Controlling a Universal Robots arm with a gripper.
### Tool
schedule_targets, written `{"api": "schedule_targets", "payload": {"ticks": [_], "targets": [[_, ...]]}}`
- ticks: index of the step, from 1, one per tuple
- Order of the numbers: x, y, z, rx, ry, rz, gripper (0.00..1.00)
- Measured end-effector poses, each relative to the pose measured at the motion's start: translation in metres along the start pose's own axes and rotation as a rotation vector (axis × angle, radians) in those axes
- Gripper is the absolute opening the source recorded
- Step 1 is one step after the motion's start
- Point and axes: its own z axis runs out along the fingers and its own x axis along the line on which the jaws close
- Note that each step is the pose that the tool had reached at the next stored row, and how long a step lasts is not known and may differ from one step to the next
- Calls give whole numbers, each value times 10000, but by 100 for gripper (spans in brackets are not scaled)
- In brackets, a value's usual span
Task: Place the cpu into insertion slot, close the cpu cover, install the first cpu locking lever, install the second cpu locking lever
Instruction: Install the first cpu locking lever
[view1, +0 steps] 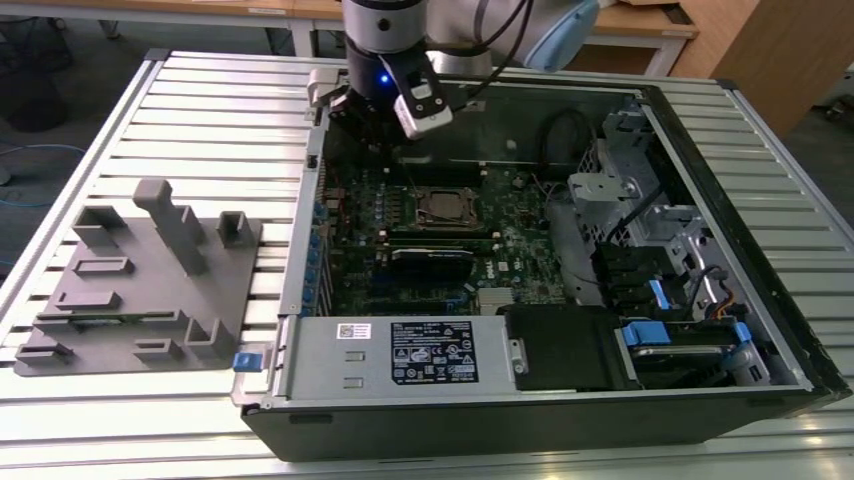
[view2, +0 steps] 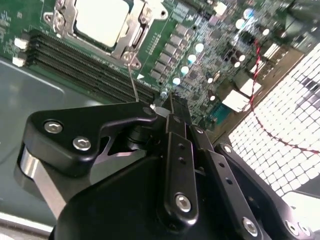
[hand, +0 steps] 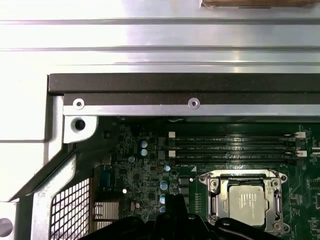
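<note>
The cpu lies silvery-topped in the insertion slot on the green board, also seen as the pale square cpu in the second wrist view. The cpu cover lies flat as a metal frame around the chip, its edge shown in the second wrist view. A thin wire lever rises from the socket's corner and ends close to my fingertips; contact cannot be told. My gripper looks shut, with nothing seen between the fingers. It hangs over the board beside the socket, toward the case's far wall.
The open computer case lies on a slatted metal table. Memory slots run between the socket and the case wall. Cables and drive bays fill the exterior view's right. A grey fixture stands outside the case at the exterior view's left.
</note>
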Motion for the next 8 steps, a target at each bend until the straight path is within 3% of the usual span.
{"api": "schedule_targets", "payload": {"ticks": [1, 6, 8], "targets": [[2, 0, 1, -34, -2, 1, 11], [3, 0, 2, -45, -1, -1, 11], [2, -1, 8, -114, 0, -1, 11]]}}
